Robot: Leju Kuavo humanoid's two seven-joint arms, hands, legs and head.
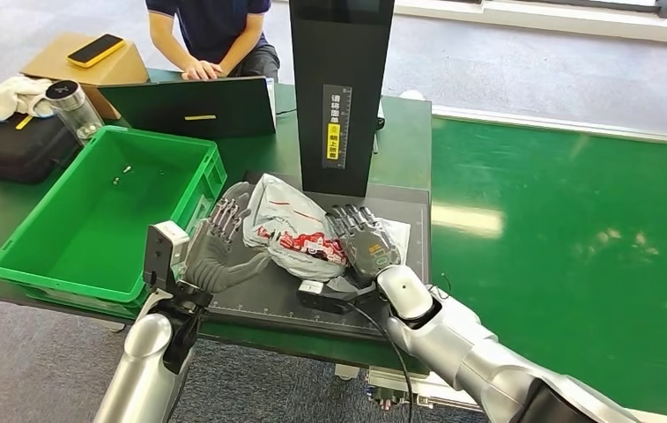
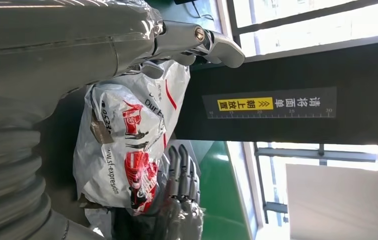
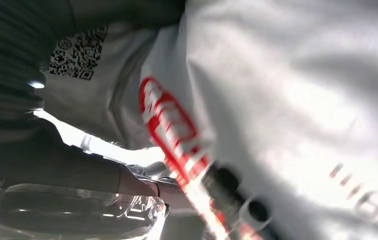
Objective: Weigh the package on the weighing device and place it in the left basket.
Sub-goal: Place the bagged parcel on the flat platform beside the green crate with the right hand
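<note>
The package [image 1: 294,231], a crumpled grey-white courier bag with red print, lies tilted on the black weighing platform [image 1: 250,304] in front of its tall black column [image 1: 340,88]. My left hand [image 1: 215,247] is open beside its left side, fingers straight up and thumb reaching under the bag. My right hand [image 1: 363,240] presses on its right side with fingers extended. The bag lies between both hands. In the left wrist view the package [image 2: 127,150] sits beside my thumb [image 2: 196,37], with the right hand's fingers [image 2: 182,172] beyond it. The right wrist view has the bag [image 3: 276,100] very close.
The green basket [image 1: 56,278] stands left of the platform, nearly empty. Behind it are a laptop [image 1: 188,107], a clear bottle [image 1: 72,106], a black bag [image 1: 12,145] and a seated person [image 1: 215,35]. A green conveyor [image 1: 567,238] runs on the right.
</note>
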